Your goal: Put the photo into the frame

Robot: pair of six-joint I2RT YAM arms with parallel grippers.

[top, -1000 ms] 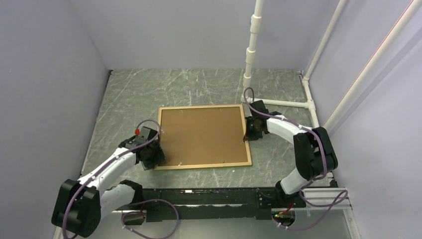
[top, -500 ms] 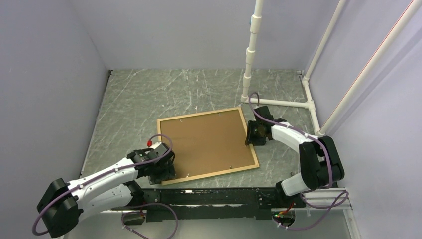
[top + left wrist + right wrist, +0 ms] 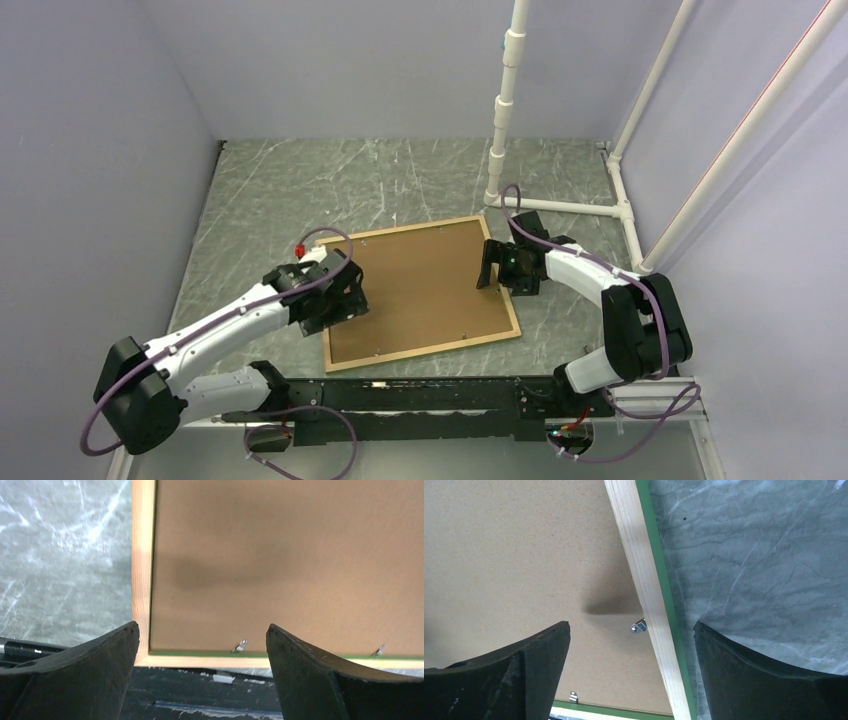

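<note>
No text, label, brand, number or sign is showing readably in any view: nothing is appearing on the frame (image 3: pixel 638 555), the brown backing board (image 3: pixel 420 285) or the counter (image 3: pixel 280 190).

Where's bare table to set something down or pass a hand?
Widest: table strip between frame and back wall. Also free: between frame and left wall. Crowded: right, right gripper over the frame's edge, pipe beyond; near side, left gripper and base rail hug the frame.
</note>
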